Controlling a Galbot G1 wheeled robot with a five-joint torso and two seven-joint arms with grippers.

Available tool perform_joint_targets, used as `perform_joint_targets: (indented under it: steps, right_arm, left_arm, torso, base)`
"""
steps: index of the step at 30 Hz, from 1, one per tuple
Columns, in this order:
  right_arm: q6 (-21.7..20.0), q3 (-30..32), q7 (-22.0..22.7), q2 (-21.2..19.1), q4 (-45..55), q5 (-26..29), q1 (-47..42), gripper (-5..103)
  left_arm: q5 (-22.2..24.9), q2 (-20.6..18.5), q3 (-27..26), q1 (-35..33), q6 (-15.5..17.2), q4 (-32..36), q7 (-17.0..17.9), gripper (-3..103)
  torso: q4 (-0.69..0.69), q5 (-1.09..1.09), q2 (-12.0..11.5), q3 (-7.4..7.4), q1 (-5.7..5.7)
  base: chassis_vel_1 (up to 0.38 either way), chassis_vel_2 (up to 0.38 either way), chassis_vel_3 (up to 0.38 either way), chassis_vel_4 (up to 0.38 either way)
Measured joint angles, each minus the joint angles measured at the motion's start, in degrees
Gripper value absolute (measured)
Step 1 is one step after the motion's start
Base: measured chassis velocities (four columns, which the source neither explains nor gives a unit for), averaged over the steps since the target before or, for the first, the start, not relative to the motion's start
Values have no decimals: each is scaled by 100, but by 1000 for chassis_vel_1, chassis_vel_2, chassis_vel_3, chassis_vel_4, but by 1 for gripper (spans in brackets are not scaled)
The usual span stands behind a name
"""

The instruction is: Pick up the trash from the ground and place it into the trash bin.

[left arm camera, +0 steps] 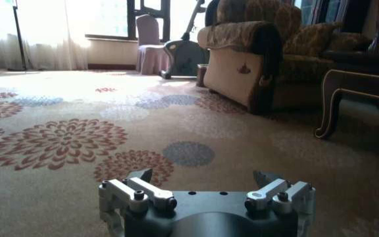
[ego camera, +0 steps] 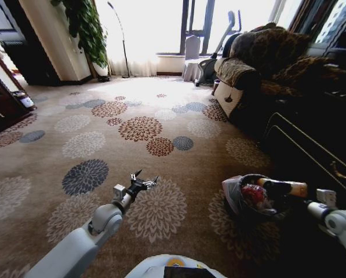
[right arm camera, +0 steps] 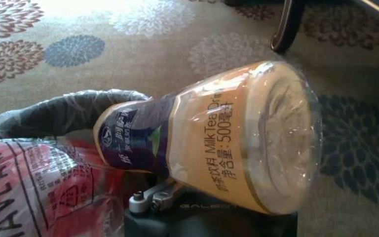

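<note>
The trash bin [ego camera: 235, 200] stands on the carpet at the right, lined with a greyish plastic bag [right arm camera: 64, 109]. Inside it lies a red-and-white plastic bag [right arm camera: 28, 185]. My right gripper [ego camera: 307, 194] is shut on a milk-tea bottle [ego camera: 281, 187] with a tan and dark-blue label, held sideways over the bin's rim. In the right wrist view the bottle [right arm camera: 229, 136] sits close, its neck pointing into the bin, and one finger [right arm camera: 151, 196] shows beneath it. My left gripper [ego camera: 142, 183] hovers open over a beige carpet flower, left of the bin, with nothing between its fingers [left arm camera: 140, 186].
A dark low table [ego camera: 312, 147] stands just behind and to the right of the bin. A patterned sofa [ego camera: 259, 69] is farther back on the right. Open flowered carpet [ego camera: 103, 127] stretches ahead and to the left, up to the curtains and a plant [ego camera: 86, 23].
</note>
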State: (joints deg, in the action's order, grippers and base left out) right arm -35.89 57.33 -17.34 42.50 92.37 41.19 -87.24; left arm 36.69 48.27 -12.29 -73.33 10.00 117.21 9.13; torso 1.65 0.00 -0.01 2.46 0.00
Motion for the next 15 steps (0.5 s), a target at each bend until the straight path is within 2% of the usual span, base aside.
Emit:
perform_joint_targets:
  steps: [5, 15]
  right_arm:
    - [123, 5, -266, -26, -301, -93, 37, 1]
    - [237, -27, -520, 5, -460, -282, 27, 1]
  left_arm:
    - [-1, 14, 59, 49, 23, 0, 34, 100]
    - [2, 9, 82, 93, 53, -12, 38, 100]
  torso:
    - [4, -1, 0, 0, 0]
    - [4, 1, 0, 0, 0]
  base:
    - [0, 0, 0, 0]
    - [0, 0, 0, 0]
